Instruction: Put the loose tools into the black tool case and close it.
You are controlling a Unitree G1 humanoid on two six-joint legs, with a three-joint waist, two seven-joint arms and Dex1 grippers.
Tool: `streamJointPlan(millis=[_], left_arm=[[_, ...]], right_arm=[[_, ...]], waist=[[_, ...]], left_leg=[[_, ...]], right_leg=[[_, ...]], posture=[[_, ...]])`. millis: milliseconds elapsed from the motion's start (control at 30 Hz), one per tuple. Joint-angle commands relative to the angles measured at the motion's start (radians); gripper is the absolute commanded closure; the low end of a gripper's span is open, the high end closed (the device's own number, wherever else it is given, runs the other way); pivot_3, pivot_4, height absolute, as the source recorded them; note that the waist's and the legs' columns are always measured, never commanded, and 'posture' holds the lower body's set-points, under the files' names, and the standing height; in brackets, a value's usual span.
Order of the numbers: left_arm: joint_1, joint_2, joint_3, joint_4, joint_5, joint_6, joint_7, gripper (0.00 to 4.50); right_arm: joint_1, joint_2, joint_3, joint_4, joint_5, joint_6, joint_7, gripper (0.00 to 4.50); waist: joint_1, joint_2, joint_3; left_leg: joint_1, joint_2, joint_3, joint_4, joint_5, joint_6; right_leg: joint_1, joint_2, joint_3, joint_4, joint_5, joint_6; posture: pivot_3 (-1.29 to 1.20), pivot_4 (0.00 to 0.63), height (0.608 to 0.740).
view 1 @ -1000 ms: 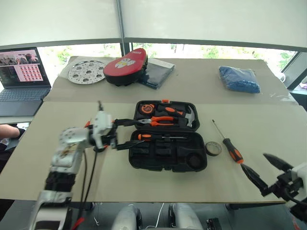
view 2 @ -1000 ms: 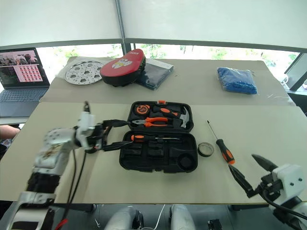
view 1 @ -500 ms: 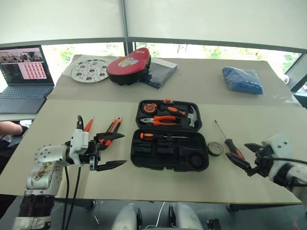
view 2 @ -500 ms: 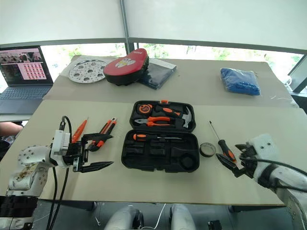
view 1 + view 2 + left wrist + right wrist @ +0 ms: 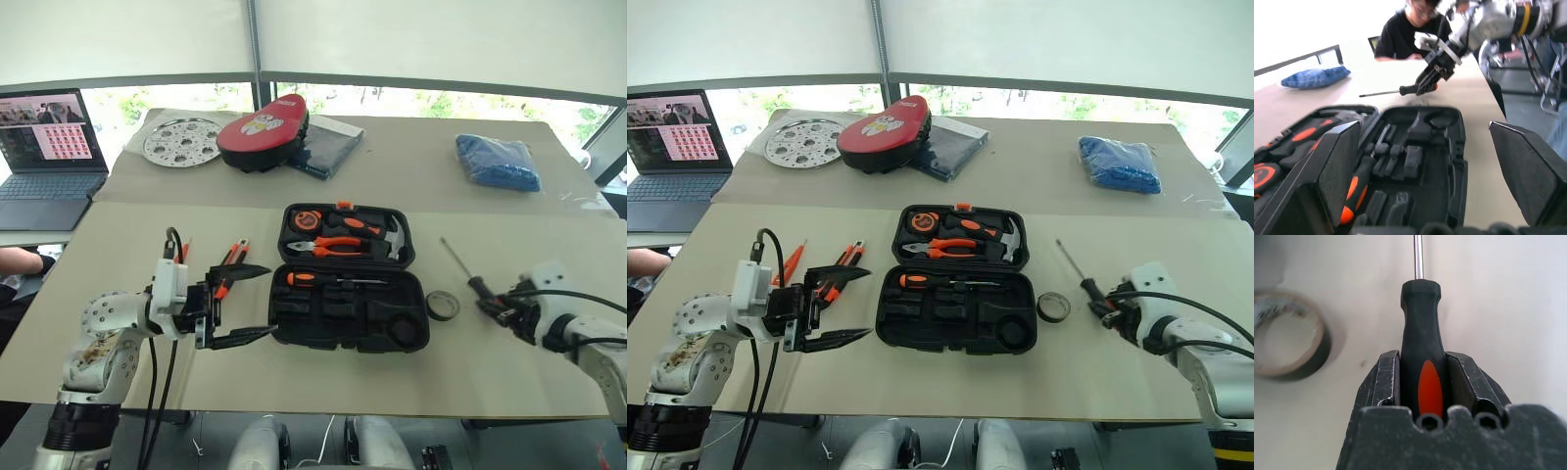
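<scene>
The right pincer [image 5: 1422, 382] grips the screwdriver [image 5: 1421, 333] by its handle, the grey tape ring [image 5: 1288, 347] just beside it. The left pincer [image 5: 240, 305] gapes wide, empty, near the open black tool case [image 5: 348, 318].

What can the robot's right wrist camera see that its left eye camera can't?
Right wrist view alone: both fingers pressed against the screwdriver handle's sides, with its orange oval between them.

Left eye view alone: the open black tool case, the left gripper with fingers spread, loose tools beside it, a laptop, a red pad.

Both: the screwdriver, the right gripper on it, the grey tape ring, the table.
</scene>
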Motion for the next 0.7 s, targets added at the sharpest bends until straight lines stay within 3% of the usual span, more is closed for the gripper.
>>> streamJointPlan(millis=[33, 167, 300, 467, 700], left_arm=[[0.004, -0.007, 0.033, -0.049, -0.061, 0.055, 0.057, 0.00], [0.062, 0.015, 0.058, -0.018, -0.032, 0.034, 0.049, 0.00], [0.127, 0.045, 0.070, 0.046, 0.060, -0.069, 0.003, 0.00], [0.209, 0.042, 0.086, 0.015, 0.077, -0.104, 0.022, 0.00], [0.249, 0.031, 0.083, -0.049, 0.068, -0.089, 0.072, 0.00]], right_arm=[[-0.067, -0.029, -0.038, 0.012, -0.024, -0.281, 0.143, 3.46], [-0.240, -0.057, 0.112, -0.001, 0.044, -0.356, 0.437, 3.46], [-0.407, -0.055, 0.355, 0.025, -0.080, -0.352, 0.581, 3.46], [-0.513, -0.040, 0.524, 0.082, -0.219, -0.353, 0.631, 3.46], [-0.600, 0.022, 0.610, 0.171, -0.322, -0.370, 0.637, 3.46]], waist=[[-0.007, 0.001, 0.000], [-0.030, 0.002, 0.001], [-0.028, 0.002, 0.001], [-0.008, 0.002, 0.001], [-0.001, 0.002, 0.001]], left_leg=[[0.000, 0.000, 0.000, 0.000, 0.000, 0.000], [0.002, 0.001, 0.000, 0.000, 0.000, 0.000], [0.005, 0.002, 0.000, -0.002, 0.001, -0.001], [0.002, 0.001, 0.001, -0.002, 0.001, -0.002], [-0.005, -0.001, 0.002, 0.003, 0.002, -0.004]], right_leg=[[0.000, 0.000, 0.001, 0.000, 0.000, 0.000], [0.001, 0.001, 0.001, 0.000, 0.001, 0.000], [0.001, 0.002, 0.000, 0.001, 0.001, -0.001], [-0.001, -0.001, -0.002, 0.000, 0.000, -0.003], [-0.007, -0.003, -0.002, 0.001, 0.001, -0.001]], posture=[[0.00, 0.150, 0.740], [0.00, 0.150, 0.740], [0.00, 0.150, 0.740], [0.00, 0.150, 0.740], [0.00, 0.150, 0.740]])
